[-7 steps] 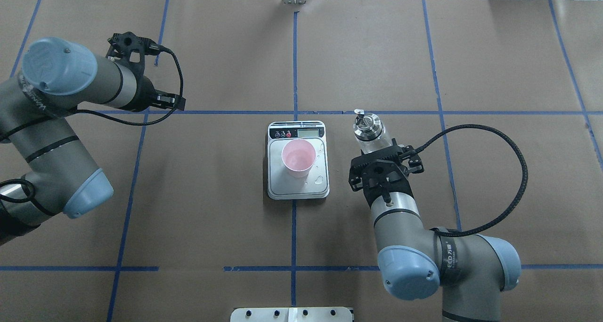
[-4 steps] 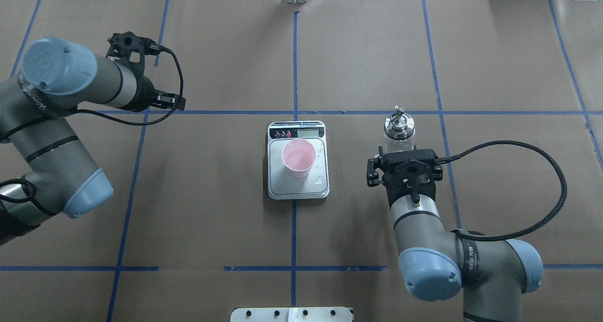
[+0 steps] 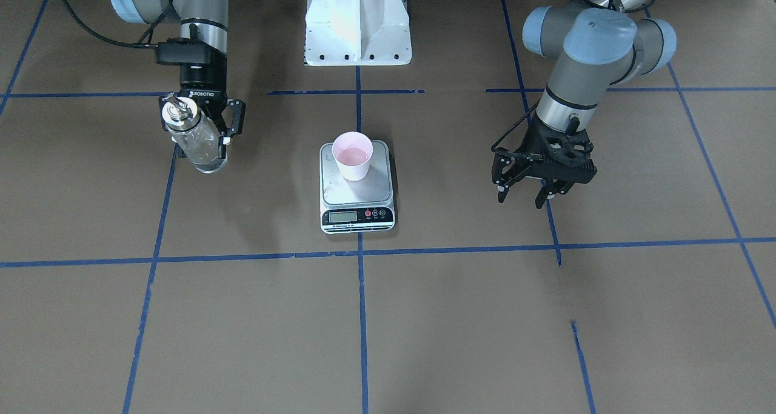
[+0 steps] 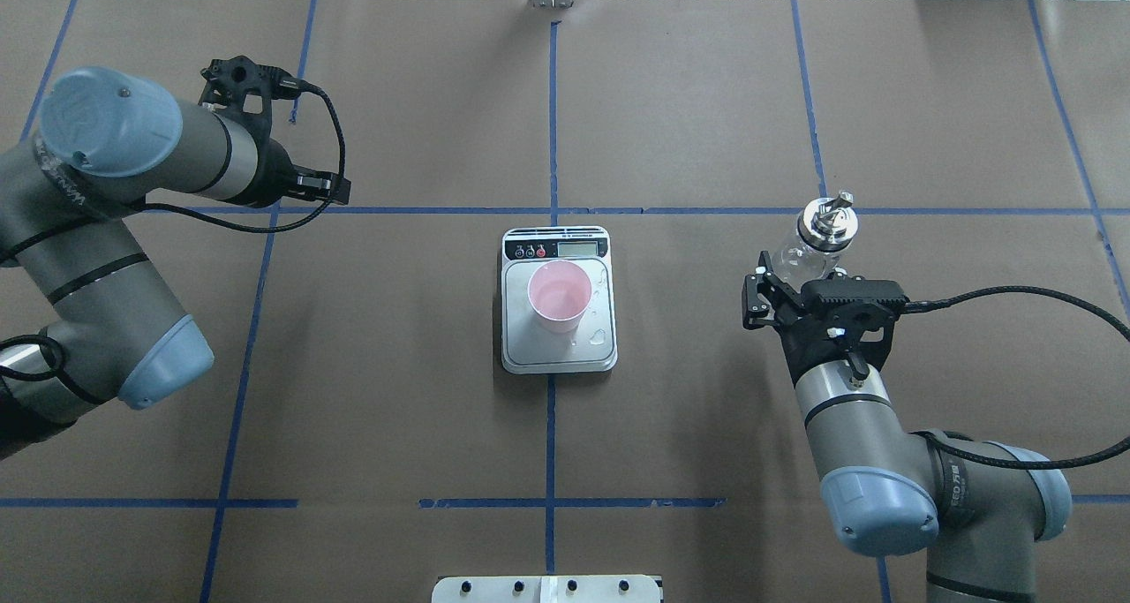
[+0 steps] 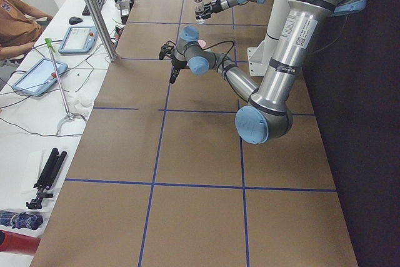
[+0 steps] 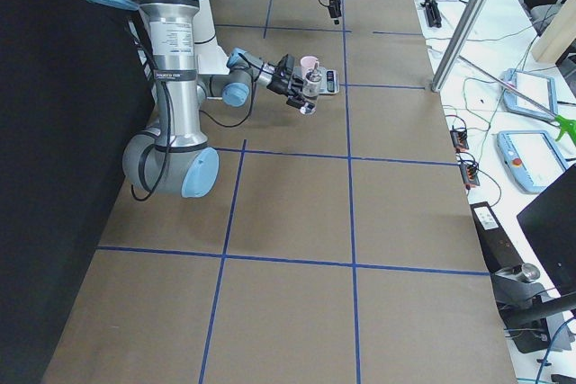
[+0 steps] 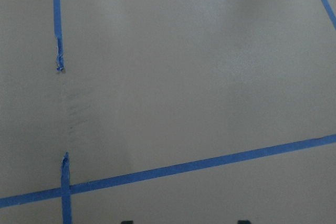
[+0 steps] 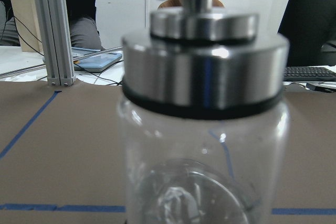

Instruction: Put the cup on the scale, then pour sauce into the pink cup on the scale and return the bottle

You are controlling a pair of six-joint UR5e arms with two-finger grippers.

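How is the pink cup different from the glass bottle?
The cup is pale pink and you cannot see through it; the bottle is clear glass. The cup is open on top; the bottle has a shiny silver cap with a spout. The cup stands on the scale; the bottle is off to the side, held by the right gripper. Both are round containers.

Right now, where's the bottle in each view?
Exterior front-facing: bottle upper left, left of the scale.
Overhead exterior: bottle right of centre, right of the scale.
Exterior left: bottle tiny, top centre.
Exterior right: bottle upper middle, near the scale.
Left wrist: not in it.
Right wrist: bottle fills the frame.
Landmark: the scale carrying the cup.
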